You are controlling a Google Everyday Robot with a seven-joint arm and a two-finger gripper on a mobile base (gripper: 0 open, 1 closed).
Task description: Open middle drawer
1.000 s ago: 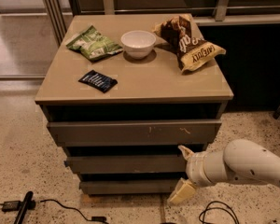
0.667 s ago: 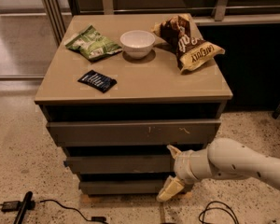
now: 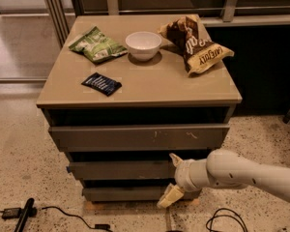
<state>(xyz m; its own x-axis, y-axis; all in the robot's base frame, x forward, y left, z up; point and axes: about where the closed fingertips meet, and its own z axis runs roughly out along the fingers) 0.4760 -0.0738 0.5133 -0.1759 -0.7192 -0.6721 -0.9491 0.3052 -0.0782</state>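
Observation:
The middle drawer (image 3: 118, 169) is a plain grey-brown front between the larger scratched top front (image 3: 135, 137) and the narrow bottom front (image 3: 125, 194). It looks closed, in line with the others. My gripper (image 3: 172, 178) comes in from the right on a white arm and is open at the right part of the middle drawer's front. Its upper fingertip (image 3: 175, 158) is at the drawer's top edge. The lower one (image 3: 168, 197) hangs in front of the bottom drawer. I cannot tell whether either finger touches the drawer.
On the cabinet top (image 3: 150, 88) lie a green snack bag (image 3: 96, 45), a white bowl (image 3: 143, 44), a brown chip bag (image 3: 195, 43) and a dark blue packet (image 3: 101, 83). Cables (image 3: 63, 214) lie on the speckled floor in front. A dark shelf unit stands behind on the right.
My gripper and arm have moved left, from beside the cabinet's right edge to in front of the middle drawer. The drawers have not moved.

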